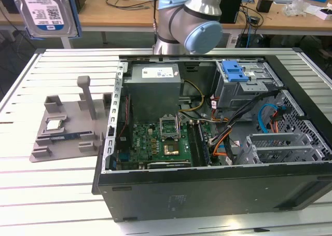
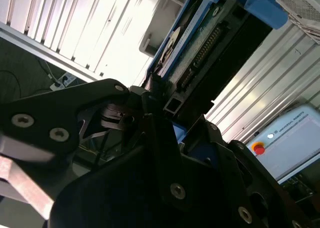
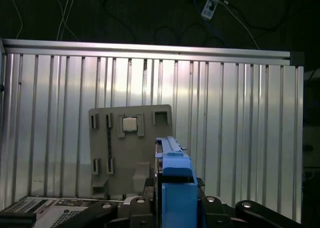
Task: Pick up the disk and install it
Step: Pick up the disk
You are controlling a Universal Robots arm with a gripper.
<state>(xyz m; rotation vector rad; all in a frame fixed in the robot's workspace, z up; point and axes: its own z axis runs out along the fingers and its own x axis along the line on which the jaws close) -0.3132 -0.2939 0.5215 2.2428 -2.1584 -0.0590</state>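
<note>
Hand [image 2: 172,107] clamped on flat silver-grey disk [image 1: 44,10] in blue plastic carrier, high over ribbed metal surface [image 1: 52,194], open air around. Open black computer case [image 1: 207,194] at four o'clock of it in the exterior view; grey plastic tray [image 1: 78,145] below.

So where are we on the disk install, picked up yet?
Pickup looks done: the disk is up in the air at the exterior view's left, clear of the table and the grey fixture. In hand: the gripper is shut on its end, with the blue carrier showing in both wrist views. Left: the install. The disk is not yet in the open computer case.
</note>
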